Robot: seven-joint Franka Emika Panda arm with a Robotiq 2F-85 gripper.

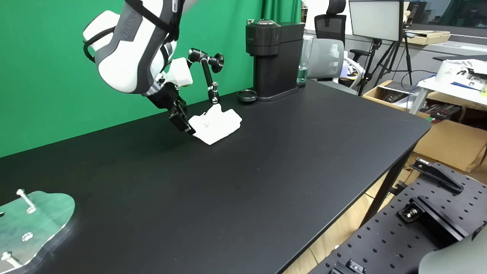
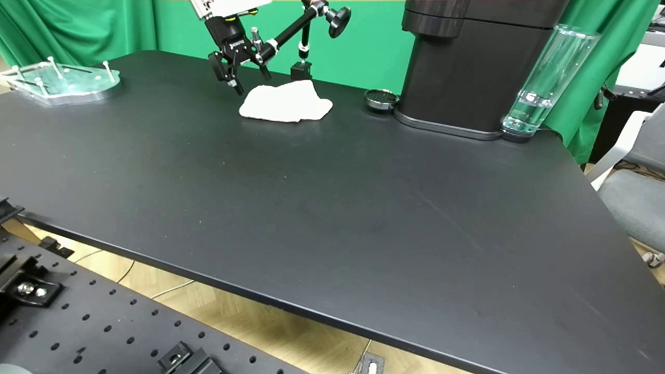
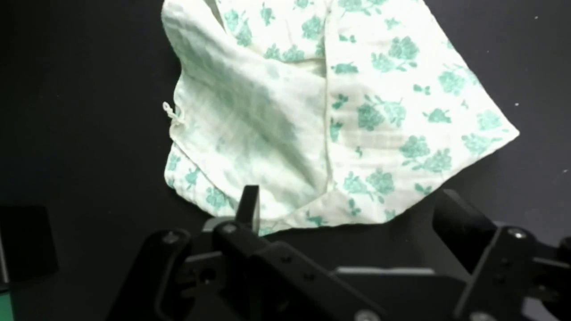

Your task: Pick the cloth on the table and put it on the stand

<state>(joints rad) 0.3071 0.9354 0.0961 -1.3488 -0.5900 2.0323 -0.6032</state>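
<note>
Bright, whites overexposed
In an exterior view, the rumpled white fabric cloth bleaches nearly blank; sheen greys the flat matte-black tabletop.

Stand blocks behind cloth; free rm in frt.

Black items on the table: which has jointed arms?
The stand, near the cloth: slim and linked, while the tall machine is boxy, the round dish shallow.

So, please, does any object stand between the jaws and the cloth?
Nothing visible does: in the wrist view, only the open jaws themselves overlap the edge of the cloth. In an exterior view, though, the slanting bar of the stand seems to overlap the jaws; whether they touch, I cannot tell.
</note>
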